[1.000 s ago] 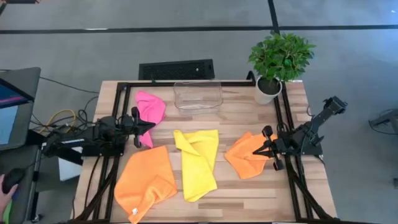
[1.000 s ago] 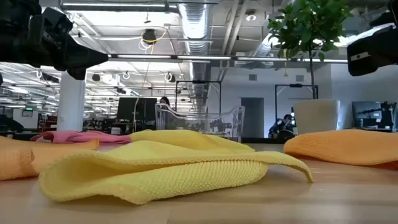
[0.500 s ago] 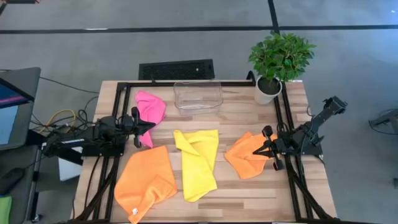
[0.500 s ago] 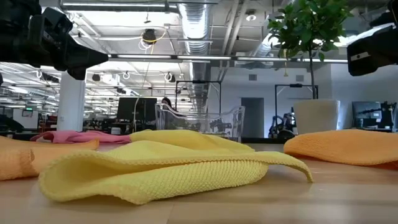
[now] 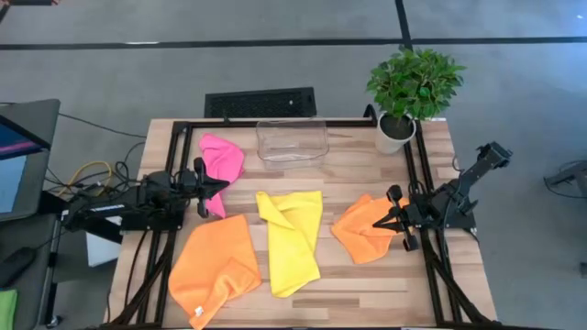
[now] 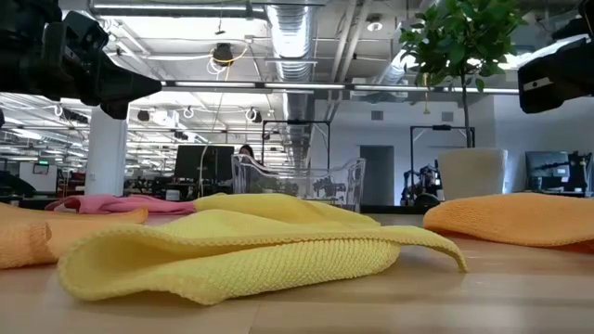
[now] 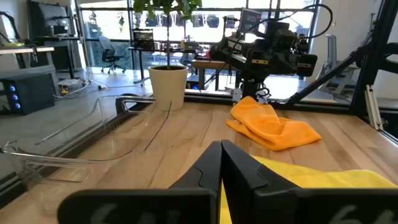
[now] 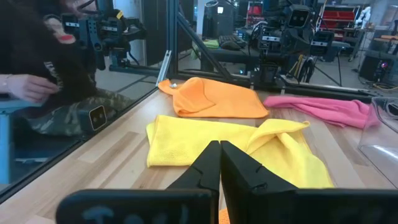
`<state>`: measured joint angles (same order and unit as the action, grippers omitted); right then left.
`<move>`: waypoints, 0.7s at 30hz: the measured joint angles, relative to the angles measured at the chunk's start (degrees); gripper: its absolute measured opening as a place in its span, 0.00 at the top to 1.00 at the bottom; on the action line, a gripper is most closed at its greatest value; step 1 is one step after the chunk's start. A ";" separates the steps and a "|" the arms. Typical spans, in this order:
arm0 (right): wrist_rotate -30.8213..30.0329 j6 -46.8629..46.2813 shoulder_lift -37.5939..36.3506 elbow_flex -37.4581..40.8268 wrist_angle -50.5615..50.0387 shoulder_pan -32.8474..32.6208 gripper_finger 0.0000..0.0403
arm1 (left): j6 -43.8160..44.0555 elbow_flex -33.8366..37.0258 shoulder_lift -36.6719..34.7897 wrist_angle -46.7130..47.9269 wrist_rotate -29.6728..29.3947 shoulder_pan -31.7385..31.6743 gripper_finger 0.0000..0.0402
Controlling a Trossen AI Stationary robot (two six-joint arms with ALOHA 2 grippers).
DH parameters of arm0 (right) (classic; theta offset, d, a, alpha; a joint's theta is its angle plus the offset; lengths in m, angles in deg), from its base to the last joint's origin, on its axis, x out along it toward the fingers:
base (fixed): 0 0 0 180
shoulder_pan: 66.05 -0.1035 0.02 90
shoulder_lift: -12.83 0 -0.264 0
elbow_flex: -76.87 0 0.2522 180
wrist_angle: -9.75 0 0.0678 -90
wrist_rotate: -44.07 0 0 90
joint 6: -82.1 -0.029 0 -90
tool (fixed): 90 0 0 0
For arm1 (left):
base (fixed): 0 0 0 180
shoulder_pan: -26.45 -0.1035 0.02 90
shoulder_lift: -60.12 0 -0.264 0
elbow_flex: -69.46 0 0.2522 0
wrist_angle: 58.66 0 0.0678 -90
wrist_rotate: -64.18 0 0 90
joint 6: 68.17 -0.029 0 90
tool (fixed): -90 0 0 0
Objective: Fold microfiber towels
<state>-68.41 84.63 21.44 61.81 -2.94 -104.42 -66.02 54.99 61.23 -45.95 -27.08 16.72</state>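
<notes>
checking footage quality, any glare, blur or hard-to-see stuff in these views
Low view: ceiling lights glare behind, yellow towel up close is soft. High view: even light, clear bin faint against the table. Left wrist view: bright windows behind, bin nearly invisible.

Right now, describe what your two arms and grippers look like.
Both arms are dark, nearly black, built of chunky jointed segments. The left gripper and right gripper each end in two slim, tapering black fingers that narrow toward the tip. Thin dark cables trail behind the left arm, beside yellow ones at the table edge. A white label patch shows on one arm in the low view.
</notes>
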 joint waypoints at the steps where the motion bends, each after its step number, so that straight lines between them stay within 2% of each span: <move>1: 0.00 0.01 -0.01 0.02 0.01 0.00 0.92 | 0.00 0.02 0.02 0.00 -0.02 0.00 1.00; 21: 0.01 0.00 0.00 0.01 0.01 0.00 0.92 | 0.78 0.00 0.02 -0.83 -0.15 0.00 1.00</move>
<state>-68.40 84.63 21.45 61.82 -2.93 -104.42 -65.23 54.99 61.25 -46.78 -27.22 16.72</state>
